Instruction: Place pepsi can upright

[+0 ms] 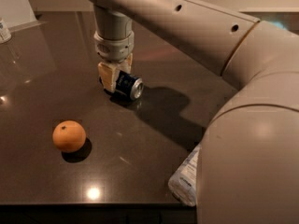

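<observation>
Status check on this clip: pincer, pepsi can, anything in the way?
Pincer down at the pepsi can, mid-table. Can on its side, silver end toward camera, not yet upright. Orange front left, apart from both.

Tool (117,76) low at the table (42,78), rear centre, right at the can (130,86), which lies on its side. Arm (196,27) spans the right half overhead and blocks approach from that side. Orange (69,136) front left, well apart from the can, with open table between. Bottle (183,181) at the front edge, partly hidden by the arm. Left side open.
</observation>
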`<state>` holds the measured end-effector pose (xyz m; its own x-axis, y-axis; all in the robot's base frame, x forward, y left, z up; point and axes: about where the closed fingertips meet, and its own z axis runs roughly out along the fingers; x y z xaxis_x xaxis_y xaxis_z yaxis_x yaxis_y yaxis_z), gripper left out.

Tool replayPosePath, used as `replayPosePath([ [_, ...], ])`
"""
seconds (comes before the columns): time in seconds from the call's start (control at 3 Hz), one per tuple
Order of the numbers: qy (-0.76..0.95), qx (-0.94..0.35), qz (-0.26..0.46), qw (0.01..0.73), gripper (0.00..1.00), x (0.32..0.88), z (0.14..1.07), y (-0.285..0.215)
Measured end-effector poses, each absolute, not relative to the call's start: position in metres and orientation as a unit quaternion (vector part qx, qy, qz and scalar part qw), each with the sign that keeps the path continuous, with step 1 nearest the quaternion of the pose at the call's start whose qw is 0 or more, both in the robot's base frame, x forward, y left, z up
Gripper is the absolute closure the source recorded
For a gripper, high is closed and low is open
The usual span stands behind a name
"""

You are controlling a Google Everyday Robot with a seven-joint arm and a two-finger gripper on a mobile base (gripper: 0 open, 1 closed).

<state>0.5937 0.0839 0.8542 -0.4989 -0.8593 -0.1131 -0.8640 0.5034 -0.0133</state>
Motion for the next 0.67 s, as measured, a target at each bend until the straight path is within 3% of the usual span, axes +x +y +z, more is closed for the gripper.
replayPosePath([
  [0.33,0.860,-0.504,0.036,0.071,0.88,0.596,0.869,0.081],
  [0.67,0.845,-0.519,0.062,0.117,1.00,0.602,0.898,0.070],
])
